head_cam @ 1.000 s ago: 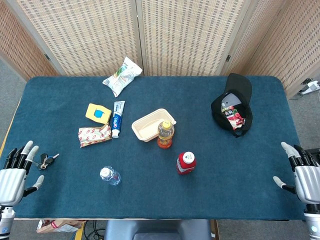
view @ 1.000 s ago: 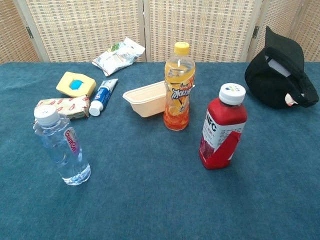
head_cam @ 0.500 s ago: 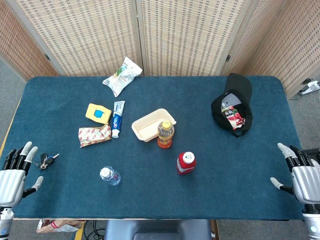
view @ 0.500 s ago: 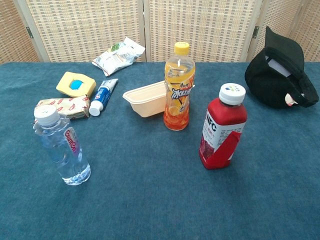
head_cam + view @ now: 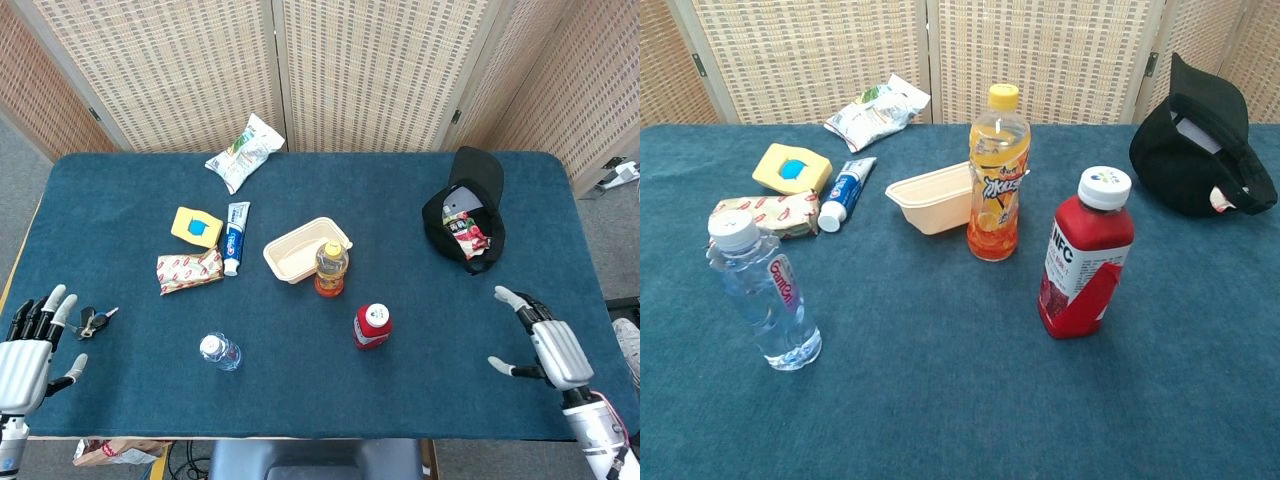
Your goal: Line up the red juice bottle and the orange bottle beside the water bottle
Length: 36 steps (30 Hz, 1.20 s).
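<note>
A staged tabletop in an indoor test room, screened off on the far side.

A rectangular table covered in dark blue felt-like cloth (image 5: 130,400) stands on grey carpet-like flooring (image 5: 20,150), with tall folding screens of pale woven cane in light wooden frames (image 5: 360,70) closing off the space right behind it, which suits a partitioned corner of a lab or office more than a home. Unrelated household goods lie scattered on the cloth like props: a white and green crinkled snack bag (image 5: 243,152), a white and blue toothpaste tube (image 5: 235,238), a beige empty takeaway tray (image 5: 300,250), a black cap (image 5: 466,205) and a small bunch of keys (image 5: 92,321).
</note>
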Each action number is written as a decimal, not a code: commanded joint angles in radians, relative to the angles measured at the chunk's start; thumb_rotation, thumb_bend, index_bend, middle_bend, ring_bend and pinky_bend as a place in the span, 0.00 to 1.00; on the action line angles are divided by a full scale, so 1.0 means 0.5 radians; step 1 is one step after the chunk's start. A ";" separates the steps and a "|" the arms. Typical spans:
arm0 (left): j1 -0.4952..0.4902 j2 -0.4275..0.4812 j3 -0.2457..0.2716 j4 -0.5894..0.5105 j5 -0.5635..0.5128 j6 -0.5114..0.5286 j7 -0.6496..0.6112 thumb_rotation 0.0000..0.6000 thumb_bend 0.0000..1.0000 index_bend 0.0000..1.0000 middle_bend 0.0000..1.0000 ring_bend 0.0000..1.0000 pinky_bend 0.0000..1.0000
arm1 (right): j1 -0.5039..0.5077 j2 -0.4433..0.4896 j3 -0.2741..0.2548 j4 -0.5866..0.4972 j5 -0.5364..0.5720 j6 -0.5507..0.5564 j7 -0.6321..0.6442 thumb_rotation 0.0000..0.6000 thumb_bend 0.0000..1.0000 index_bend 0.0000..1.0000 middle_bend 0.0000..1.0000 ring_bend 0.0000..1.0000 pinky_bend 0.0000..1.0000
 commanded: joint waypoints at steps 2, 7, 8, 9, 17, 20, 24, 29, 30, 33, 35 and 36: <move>-0.002 0.005 -0.001 -0.009 0.007 0.002 -0.001 1.00 0.26 0.07 0.00 0.04 0.01 | 0.159 -0.112 -0.015 0.052 -0.070 -0.161 0.328 1.00 0.00 0.11 0.18 0.11 0.17; -0.002 0.003 0.004 -0.005 0.007 -0.004 0.000 1.00 0.26 0.07 0.00 0.04 0.01 | 0.307 -0.219 -0.011 0.130 -0.102 -0.289 0.657 1.00 0.00 0.11 0.18 0.11 0.17; -0.002 0.002 0.004 -0.004 0.005 -0.007 0.000 1.00 0.26 0.07 0.00 0.04 0.01 | 0.332 -0.247 -0.003 0.158 -0.098 -0.308 0.695 1.00 0.00 0.11 0.18 0.11 0.17; -0.003 0.001 0.005 -0.007 0.005 -0.010 0.001 1.00 0.26 0.07 0.00 0.04 0.01 | 0.364 -0.285 0.006 0.196 -0.091 -0.334 0.749 1.00 0.00 0.11 0.18 0.11 0.17; 0.000 0.010 0.000 -0.015 0.009 0.004 0.009 1.00 0.26 0.07 0.00 0.04 0.01 | 0.564 -0.529 0.049 0.411 -0.089 -0.452 1.056 1.00 0.00 0.11 0.18 0.11 0.17; 0.004 0.013 0.002 -0.017 0.005 0.005 0.011 1.00 0.26 0.07 0.00 0.04 0.01 | 0.631 -0.605 0.058 0.478 -0.078 -0.495 1.103 1.00 0.00 0.11 0.18 0.11 0.17; 0.007 0.015 0.003 -0.017 0.001 0.005 0.010 1.00 0.26 0.07 0.00 0.04 0.01 | 0.693 -0.669 0.045 0.529 -0.078 -0.539 1.139 1.00 0.00 0.11 0.18 0.11 0.17; 0.010 0.016 0.003 -0.010 -0.001 0.006 0.005 1.00 0.26 0.07 0.00 0.04 0.01 | 0.748 -0.735 0.019 0.591 -0.082 -0.563 1.157 1.00 0.00 0.11 0.18 0.11 0.17; 0.010 0.016 0.003 -0.009 -0.001 0.005 0.004 1.00 0.26 0.07 0.00 0.04 0.01 | 0.756 -0.744 0.013 0.603 -0.085 -0.565 1.161 1.00 0.00 0.11 0.18 0.11 0.17; 0.010 0.016 0.000 -0.005 -0.002 0.008 -0.004 1.00 0.26 0.07 0.00 0.04 0.01 | 0.783 -0.774 -0.001 0.641 -0.085 -0.576 1.181 1.00 0.00 0.11 0.18 0.11 0.17; 0.011 0.018 0.001 -0.003 -0.002 0.009 -0.010 1.00 0.26 0.07 0.00 0.04 0.01 | 0.800 -0.791 -0.010 0.664 -0.086 -0.584 1.194 1.00 0.00 0.11 0.18 0.11 0.17; 0.012 0.020 0.001 -0.002 -0.002 0.009 -0.011 1.00 0.26 0.07 0.00 0.04 0.01 | 0.810 -0.802 -0.015 0.681 -0.088 -0.585 1.198 1.00 0.00 0.12 0.18 0.11 0.17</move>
